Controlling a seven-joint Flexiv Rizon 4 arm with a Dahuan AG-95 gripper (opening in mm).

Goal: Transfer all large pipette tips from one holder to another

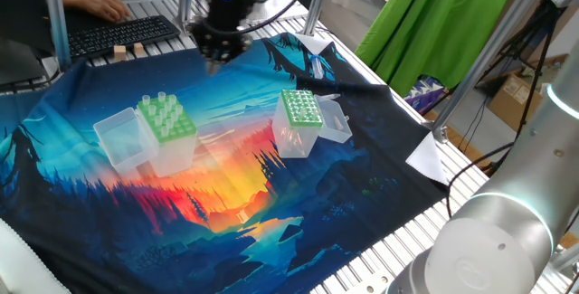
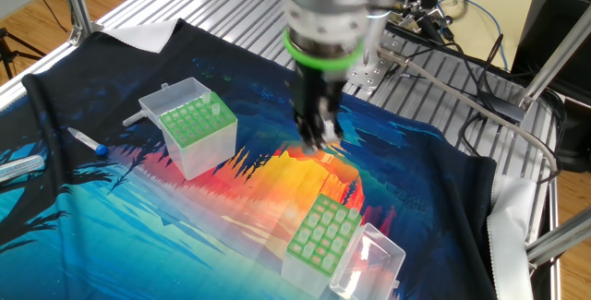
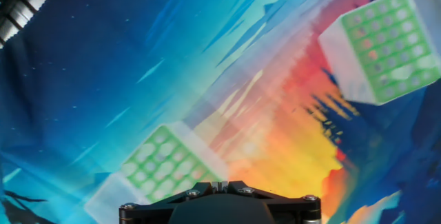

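Note:
The holder with the light-green, wide-holed top (image 1: pixel 167 122) stands on the left of the cloth with its clear lid (image 1: pixel 120 140) swung open. Several large pipette tips (image 1: pixel 161 104) stick up from it. It also shows as the holder (image 2: pixel 323 231) and as the holder (image 3: pixel 165 163). The narrower box with the darker-green, finely holed top (image 1: pixel 299 111) stands to the right, seen too as the box (image 2: pixel 196 123) and the box (image 3: pixel 389 45). My gripper (image 1: pixel 217 59) hovers above the cloth behind and between both boxes. The gripper (image 3: pixel 218 182) is shut with nothing visible between its fingers.
A colourful printed cloth (image 1: pixel 226 185) covers the table. A keyboard (image 1: pixel 122 32), a person's hand (image 1: pixel 104 4) and small wooden blocks (image 1: pixel 127 52) lie at the far edge. A blue-capped pen (image 2: pixel 88 140) and white paper (image 2: pixel 148 34) lie near the cloth's border. Metal frame posts (image 1: pixel 54 14) stand around.

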